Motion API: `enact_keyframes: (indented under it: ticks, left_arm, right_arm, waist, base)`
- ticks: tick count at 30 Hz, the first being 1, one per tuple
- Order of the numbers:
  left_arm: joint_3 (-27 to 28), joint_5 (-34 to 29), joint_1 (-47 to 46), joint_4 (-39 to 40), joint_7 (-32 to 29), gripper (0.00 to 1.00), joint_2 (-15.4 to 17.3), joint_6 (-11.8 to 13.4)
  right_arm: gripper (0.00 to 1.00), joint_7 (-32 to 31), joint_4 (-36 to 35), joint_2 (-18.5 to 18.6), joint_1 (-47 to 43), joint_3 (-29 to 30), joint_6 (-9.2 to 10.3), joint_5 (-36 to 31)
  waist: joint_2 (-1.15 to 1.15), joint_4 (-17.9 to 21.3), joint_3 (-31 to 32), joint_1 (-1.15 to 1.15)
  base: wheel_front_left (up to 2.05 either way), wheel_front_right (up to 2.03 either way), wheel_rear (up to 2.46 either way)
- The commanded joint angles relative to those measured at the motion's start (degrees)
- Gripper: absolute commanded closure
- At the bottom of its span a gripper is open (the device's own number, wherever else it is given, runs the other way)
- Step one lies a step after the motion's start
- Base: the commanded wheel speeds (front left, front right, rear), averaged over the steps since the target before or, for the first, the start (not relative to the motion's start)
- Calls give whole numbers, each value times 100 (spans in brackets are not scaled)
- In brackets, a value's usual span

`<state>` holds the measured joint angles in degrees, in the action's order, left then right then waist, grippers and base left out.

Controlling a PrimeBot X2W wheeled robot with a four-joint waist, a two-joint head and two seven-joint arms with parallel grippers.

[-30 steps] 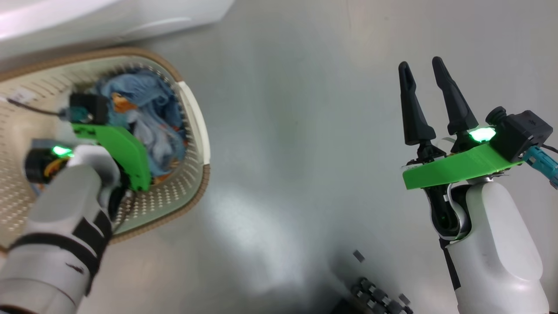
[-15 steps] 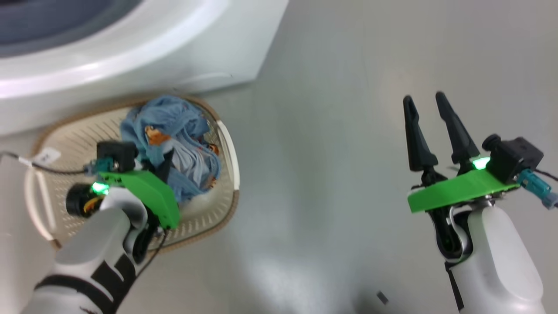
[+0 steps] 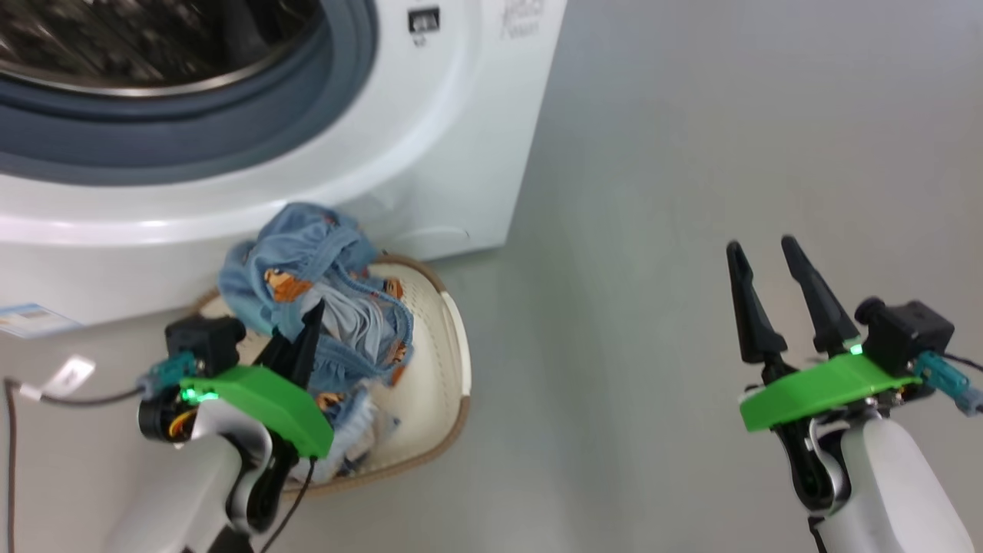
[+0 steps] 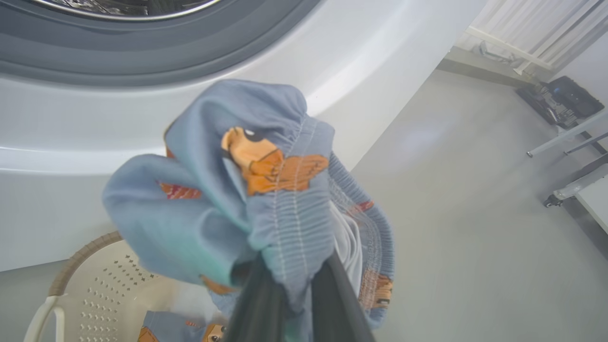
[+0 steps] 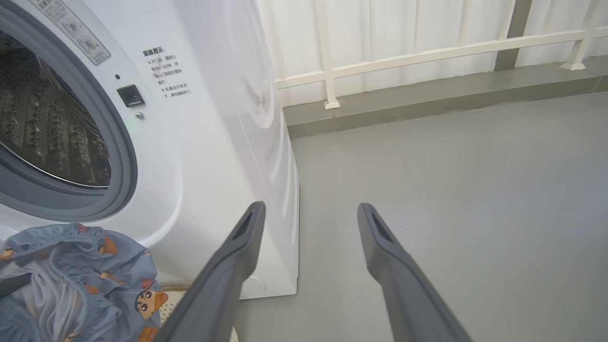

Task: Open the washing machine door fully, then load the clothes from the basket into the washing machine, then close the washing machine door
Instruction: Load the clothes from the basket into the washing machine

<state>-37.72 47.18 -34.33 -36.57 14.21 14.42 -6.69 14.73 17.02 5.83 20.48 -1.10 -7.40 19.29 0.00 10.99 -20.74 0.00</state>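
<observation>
My left gripper [image 3: 311, 319] is shut on a bundle of the light-blue clothes [image 3: 322, 292], held up above the cream basket [image 3: 453, 361]. In the left wrist view the clothes [image 4: 247, 199] drape over my gripper [image 4: 297, 280], with one more garment [image 4: 175, 330] lying in the basket [image 4: 80, 256]. The washing machine [image 3: 430, 169] stands just behind the basket, its grey gasket [image 3: 230, 115] and steel drum [image 3: 115, 38] exposed. The door is out of view. My right gripper [image 3: 764, 250] hangs open over bare floor; in its own view the gripper [image 5: 308, 211] holds nothing.
Grey floor [image 3: 691, 153] stretches to the right of the machine. A blue label [image 3: 27, 319] sits at the machine's lower left corner. A white railing and curtain [image 5: 427, 47] run along the far wall. A wheeled frame [image 4: 570, 190] stands far off.
The camera has tilted up, bringing the drum opening into view. My left gripper has lifted the clothes out of the basket toward the machine. The right gripper stays open.
</observation>
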Motion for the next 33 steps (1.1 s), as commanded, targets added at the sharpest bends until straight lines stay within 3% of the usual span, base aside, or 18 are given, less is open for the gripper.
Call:
enact_keyframes:
  ticks: [1, 18, 33]
  left_arm:
    - [441, -257, 245, 430, 78, 100, 162, 86]
    - [2028, -1676, 1788, 2579, 78, 100, -273, 414]
    - [2611, -2238, 2185, 2769, 79, 100, -611, 382]
  right_arm:
    - [0, 27, -86, 76, -192, -81, -9, -80]
    - [0, 27, -26, 270, -686, 49, -9, -28]
    - [0, 27, -43, 368, -782, 36, -9, -27]
  waist:
    - [0, -298, 568, 0]
    - [0, -572, 1331, 0]
    - [0, -659, 1461, 0]
  base:
    - [0, 0, 0]
    - [0, 0, 0]
    - [0, 0, 0]
